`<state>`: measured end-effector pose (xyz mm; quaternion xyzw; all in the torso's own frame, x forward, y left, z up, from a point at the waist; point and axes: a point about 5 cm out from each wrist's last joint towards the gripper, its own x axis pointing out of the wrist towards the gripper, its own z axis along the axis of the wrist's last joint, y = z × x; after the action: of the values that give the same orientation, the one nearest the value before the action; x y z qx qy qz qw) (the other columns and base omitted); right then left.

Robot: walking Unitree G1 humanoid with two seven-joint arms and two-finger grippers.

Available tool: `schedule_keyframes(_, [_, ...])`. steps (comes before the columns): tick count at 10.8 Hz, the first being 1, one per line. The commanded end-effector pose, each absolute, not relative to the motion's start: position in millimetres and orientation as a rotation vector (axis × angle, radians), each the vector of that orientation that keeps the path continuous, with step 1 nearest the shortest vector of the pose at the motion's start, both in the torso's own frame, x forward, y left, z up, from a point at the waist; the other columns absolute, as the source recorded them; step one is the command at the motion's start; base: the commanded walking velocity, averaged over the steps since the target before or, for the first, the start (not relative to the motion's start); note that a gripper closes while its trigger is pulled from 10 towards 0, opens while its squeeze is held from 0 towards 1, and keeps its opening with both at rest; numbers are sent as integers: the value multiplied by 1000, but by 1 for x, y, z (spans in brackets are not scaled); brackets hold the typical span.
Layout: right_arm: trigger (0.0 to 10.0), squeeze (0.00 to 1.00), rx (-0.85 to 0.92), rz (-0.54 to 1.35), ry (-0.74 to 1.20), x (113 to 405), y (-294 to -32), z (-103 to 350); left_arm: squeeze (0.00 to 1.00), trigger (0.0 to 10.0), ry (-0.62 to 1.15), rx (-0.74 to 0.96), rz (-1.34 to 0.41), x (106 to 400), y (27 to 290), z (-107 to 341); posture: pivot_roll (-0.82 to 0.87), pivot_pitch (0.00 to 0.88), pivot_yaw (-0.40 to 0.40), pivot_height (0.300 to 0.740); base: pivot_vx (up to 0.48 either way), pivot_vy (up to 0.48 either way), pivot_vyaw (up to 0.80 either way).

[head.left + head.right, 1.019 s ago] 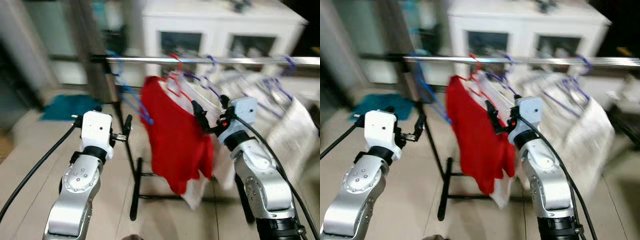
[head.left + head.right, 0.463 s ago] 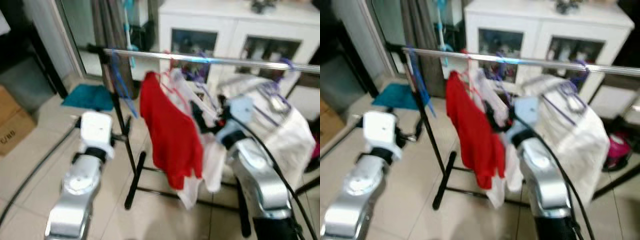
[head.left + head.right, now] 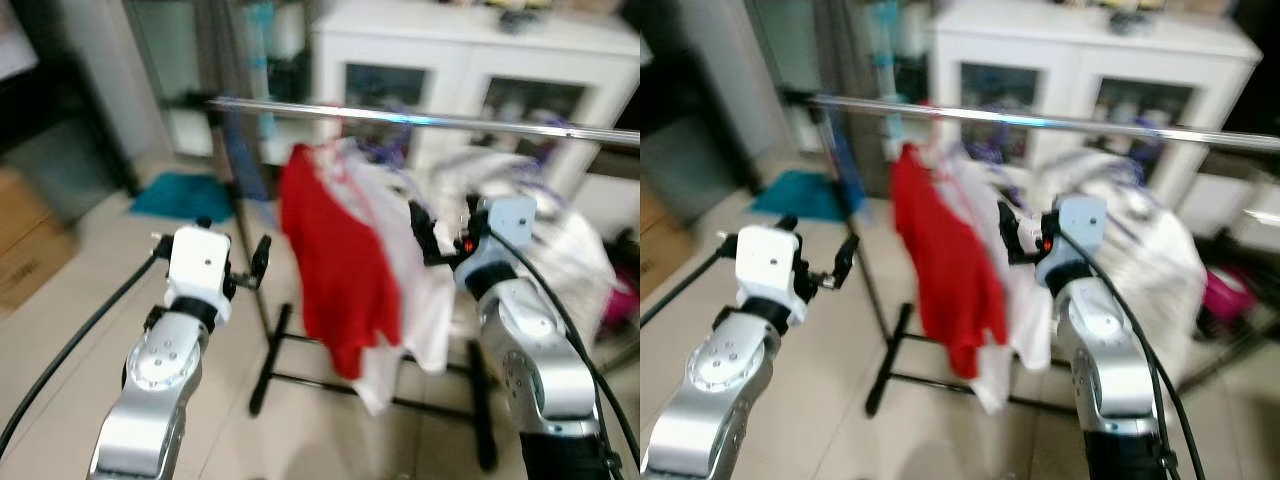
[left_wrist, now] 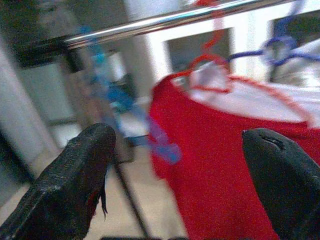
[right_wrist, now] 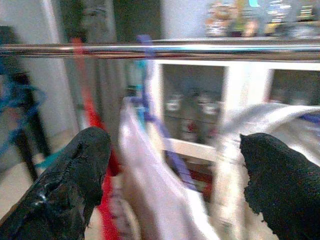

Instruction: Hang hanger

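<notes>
left hand: raised, fingers spread | right hand: raised, fingers spread

Beyond the right end effector stands a white cabinet with glass doors, small items blurred on its top. A teal cloth lies on the tiled floor ahead of the left end effector, near a dark upright post. A cardboard box sits on the floor well out to the left end effector's outer side. Something pink rests low beyond the right end effector's outer side.
</notes>
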<state>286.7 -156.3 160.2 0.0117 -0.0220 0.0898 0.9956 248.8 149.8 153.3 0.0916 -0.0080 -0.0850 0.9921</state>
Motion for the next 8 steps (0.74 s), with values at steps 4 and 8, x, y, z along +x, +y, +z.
schedule_keyframes(4, [10000, 1000, 16, 187, -79, 290, -157, 170, 0, 10000, -22, 171, -195, 248, 147, 154, -30, 0, 39, 740, 314, 0, -123])
schedule_keyframes(8, [10000, 1000, -4, 176, -104, 295, -172, 178, 0, 10000, -24, 167, -215, 248, 143, 153, -38, 0, 38, 740, 352, 0, 0])
